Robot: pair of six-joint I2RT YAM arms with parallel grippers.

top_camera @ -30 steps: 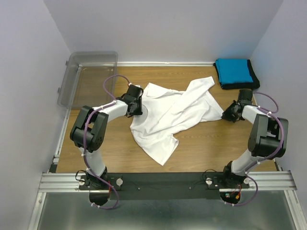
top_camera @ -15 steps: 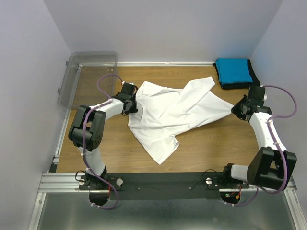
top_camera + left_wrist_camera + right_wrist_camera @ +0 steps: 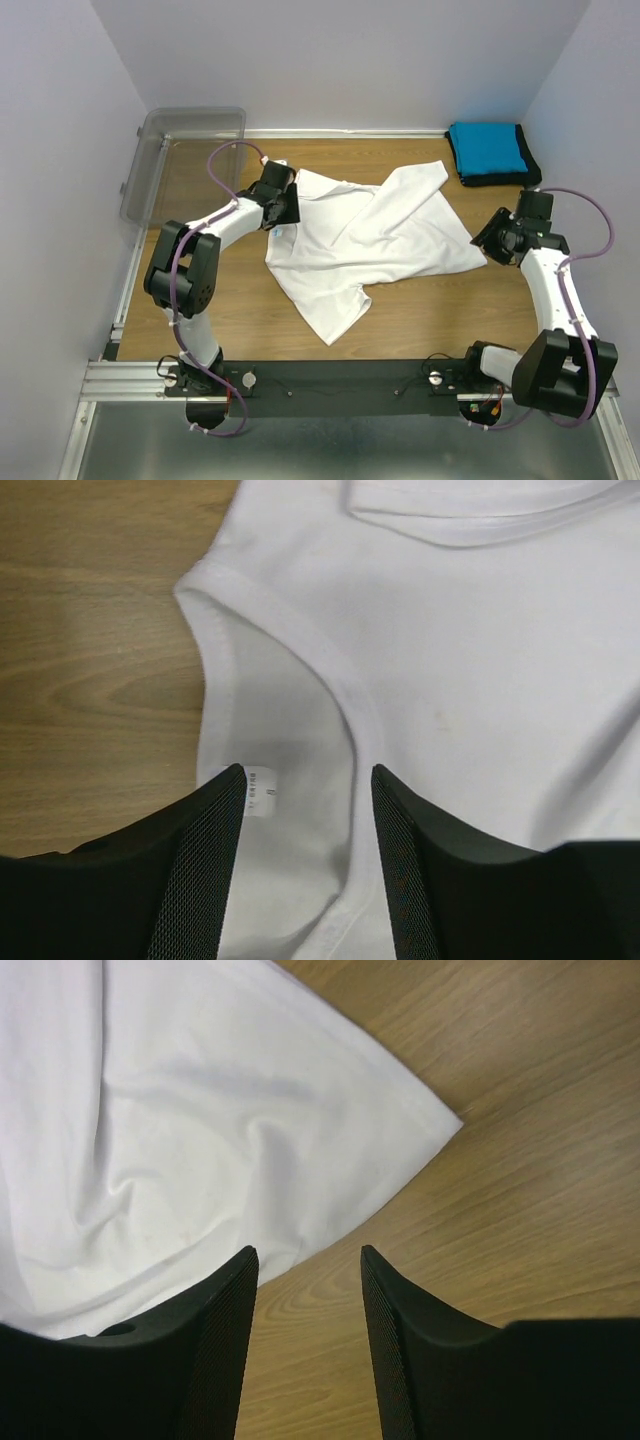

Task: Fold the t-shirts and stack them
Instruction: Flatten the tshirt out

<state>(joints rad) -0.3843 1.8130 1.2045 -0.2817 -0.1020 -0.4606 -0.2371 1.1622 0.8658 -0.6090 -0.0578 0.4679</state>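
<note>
The white t-shirt (image 3: 370, 240) lies spread and creased on the wooden table, one sleeve folded across its chest. My left gripper (image 3: 283, 205) hangs over its collar; in the left wrist view the gripper (image 3: 305, 775) is open, its jaws straddling the neck seam (image 3: 340, 695) and a small label (image 3: 262, 792) without pinching them. My right gripper (image 3: 497, 238) is open just off the shirt's right corner (image 3: 440, 1120); in its wrist view the right gripper (image 3: 305, 1252) has only bare wood between its jaws. A folded blue t-shirt (image 3: 487, 147) rests on a black one (image 3: 500, 180) at the back right.
A clear plastic bin (image 3: 185, 160) stands at the back left, partly off the table's edge. Purple walls close in the left, back and right sides. The arms' mounting rail (image 3: 340, 378) runs along the near edge.
The right gripper dragged the shirt's right corner outward, then opened and let it go. The left gripper shifted back along the collar and opened. The shirt now lies wider and flatter.
</note>
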